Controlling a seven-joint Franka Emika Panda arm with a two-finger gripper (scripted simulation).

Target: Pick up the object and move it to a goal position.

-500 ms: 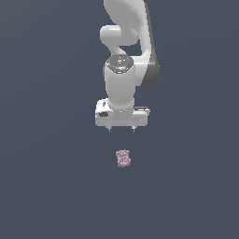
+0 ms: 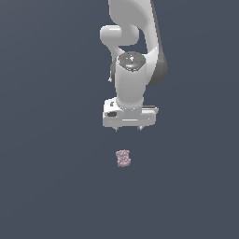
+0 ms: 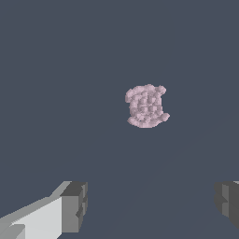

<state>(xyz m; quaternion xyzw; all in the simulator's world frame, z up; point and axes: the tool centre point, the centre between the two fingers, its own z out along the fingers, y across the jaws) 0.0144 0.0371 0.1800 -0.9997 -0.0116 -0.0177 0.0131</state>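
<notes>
Hanging in the upper middle of the exterior view, the white arm (image 2: 133,56) points straight down, its claw (image 2: 128,129) spread wide, nothing between the two short fingertips (image 2: 116,129) that poke out under the broad white bar. The pale pink, bumpy object (image 2: 123,158) lies on the dark grey surface (image 2: 51,186) just below the centre of that frame, under the claw and apart from it, with a clear gap between them. It is much narrower than the claw's bar. In the wrist view the object (image 3: 146,106) shows as a roughly rectangular lump of small knobs, and the two grey finger pads (image 3: 74,205) sit far apart, with bare surface (image 3: 56,70) between them. Nothing touches the object.
</notes>
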